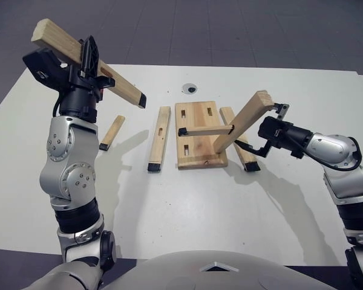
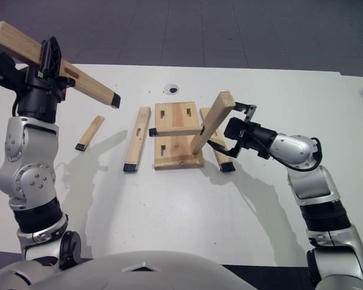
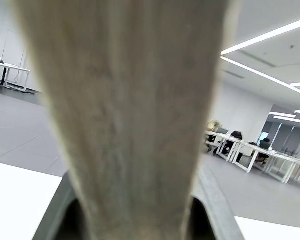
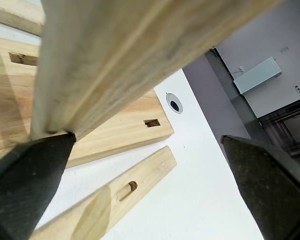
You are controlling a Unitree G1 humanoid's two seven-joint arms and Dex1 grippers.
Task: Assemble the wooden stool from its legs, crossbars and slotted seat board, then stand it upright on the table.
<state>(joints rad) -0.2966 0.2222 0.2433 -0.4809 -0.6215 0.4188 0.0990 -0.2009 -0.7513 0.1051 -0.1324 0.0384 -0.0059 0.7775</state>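
Note:
My left gripper (image 1: 89, 57) is raised high over the table's left side, shut on a long wooden leg (image 1: 121, 84) that slants down to the right; the same leg (image 3: 125, 120) runs close past the left wrist camera. The slotted seat board (image 1: 193, 112) lies flat at mid-table. A second leg (image 1: 245, 121) stands tilted on it, with a crossbar (image 1: 206, 130) plugged into it and pointing left. My right gripper (image 1: 266, 130) is open around that leg's upper half. The leg (image 4: 140, 60) rests against one finger (image 4: 30, 175), and the other finger stands apart from it.
A third leg (image 1: 160, 138) lies left of the seat board, and a short crossbar (image 1: 112, 133) lies farther left. Another leg (image 1: 248, 158) lies along the board's right side, partly under my right gripper. A round cable hole (image 1: 189, 89) sits behind the board.

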